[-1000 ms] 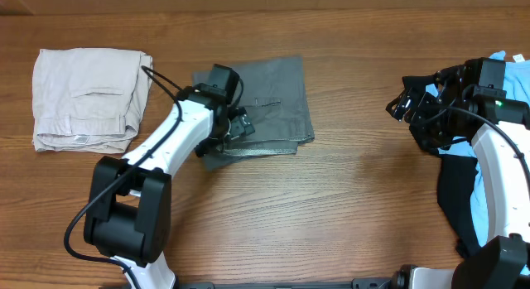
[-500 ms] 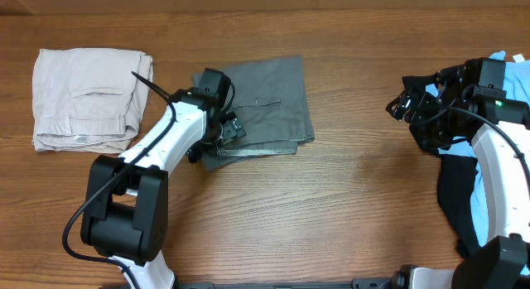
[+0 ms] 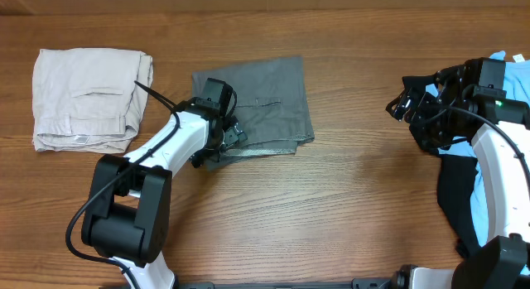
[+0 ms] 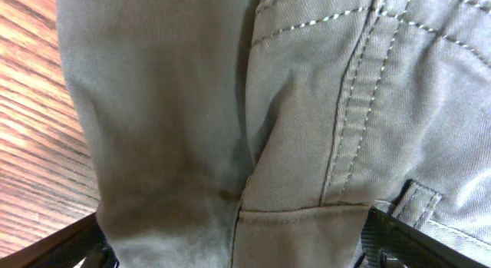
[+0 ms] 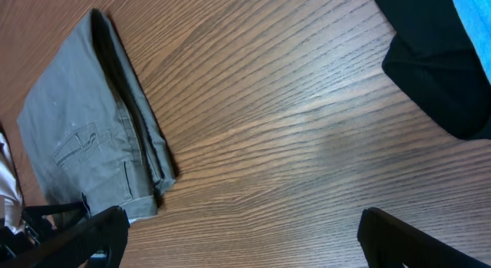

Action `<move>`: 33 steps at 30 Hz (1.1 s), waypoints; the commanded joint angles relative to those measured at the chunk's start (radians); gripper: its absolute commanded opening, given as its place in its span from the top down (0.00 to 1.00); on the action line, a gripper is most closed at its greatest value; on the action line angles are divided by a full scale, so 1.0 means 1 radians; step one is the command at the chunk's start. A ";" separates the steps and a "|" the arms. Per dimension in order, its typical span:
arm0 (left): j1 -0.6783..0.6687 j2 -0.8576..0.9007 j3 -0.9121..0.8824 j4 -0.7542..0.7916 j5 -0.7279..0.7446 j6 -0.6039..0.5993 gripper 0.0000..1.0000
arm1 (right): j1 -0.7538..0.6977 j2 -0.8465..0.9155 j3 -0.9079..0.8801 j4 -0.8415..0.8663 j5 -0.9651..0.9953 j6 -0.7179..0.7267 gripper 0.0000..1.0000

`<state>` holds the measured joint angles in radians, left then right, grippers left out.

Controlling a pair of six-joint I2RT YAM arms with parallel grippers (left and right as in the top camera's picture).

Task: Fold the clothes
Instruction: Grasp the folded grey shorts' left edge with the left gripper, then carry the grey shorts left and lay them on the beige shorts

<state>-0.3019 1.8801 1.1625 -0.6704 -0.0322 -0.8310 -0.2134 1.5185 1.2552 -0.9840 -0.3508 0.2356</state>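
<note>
You see left gripper (image 3: 217, 144) wide open, low over the folded grey shorts (image 3: 273, 103) (middle of the table (image 3: 348, 206)) | right gripper (image 3: 404, 107) wide open, empty, near the black garment (image 3: 451, 198) | beige shorts (image 3: 83, 94) folded, far left

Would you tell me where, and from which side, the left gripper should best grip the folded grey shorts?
Probably the stacked near edge of the grey shorts, from the robot's side: the folded layers pile up along it, so the open left gripper, at that edge's left corner, could pinch them all together.
</note>
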 commanded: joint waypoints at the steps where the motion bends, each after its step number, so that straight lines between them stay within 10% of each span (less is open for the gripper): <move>1: -0.013 0.005 -0.034 0.013 -0.027 -0.014 0.00 | 0.001 -0.002 0.006 0.006 0.002 0.000 0.00; 8: -0.014 0.005 -0.063 0.026 -0.028 -0.011 0.11 | 0.001 -0.002 0.006 0.006 0.002 0.000 0.00; 19: -0.013 0.005 -0.120 0.074 -0.027 0.001 0.81 | 0.001 -0.002 0.006 0.006 0.003 0.000 0.00; 24: -0.013 0.005 -0.120 0.076 -0.027 0.019 0.96 | 0.001 -0.002 0.006 0.006 0.003 0.000 0.00; 33: -0.013 0.005 0.027 0.075 -0.047 0.438 0.96 | 0.001 -0.002 0.006 0.006 0.003 0.000 0.00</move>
<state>-0.3145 1.8488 1.1206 -0.5739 -0.0414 -0.6048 -0.2134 1.5185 1.2552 -0.9840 -0.3511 0.2356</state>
